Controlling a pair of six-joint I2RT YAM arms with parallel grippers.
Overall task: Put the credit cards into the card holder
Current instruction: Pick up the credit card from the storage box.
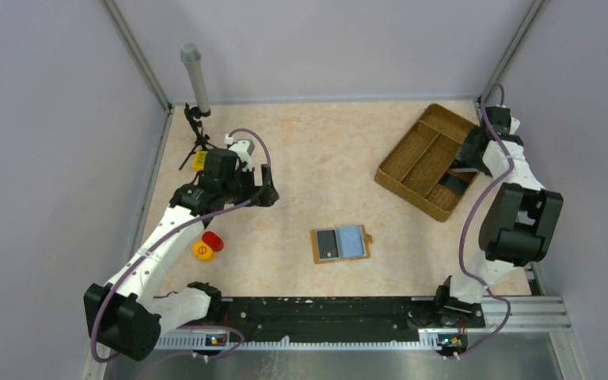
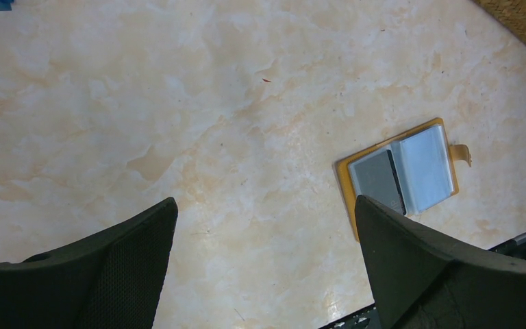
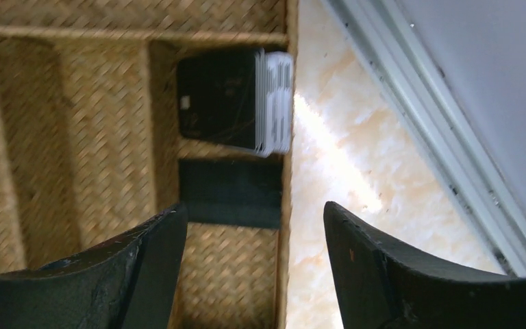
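The right gripper [image 3: 253, 208] hangs spread and empty over the woven tray [image 3: 75, 103]. Below it a stack of cards [image 3: 222, 99] sits against the tray's outer wall, with a dark card [image 3: 229, 193] flat beside it. Thin, stiff and slick, the cards probably need pinching by an exposed edge, one at a time. The left gripper [image 2: 266, 200] is spread too, holding nothing. The card holder [image 2: 344, 185] lies open mid-table, with a grey card [image 2: 375, 179] and a light blue card [image 2: 424, 168] in it.

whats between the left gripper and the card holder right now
Nothing but bare marbled tabletop separates the left gripper from the card holder; the top view and the left wrist view both show that stretch empty.
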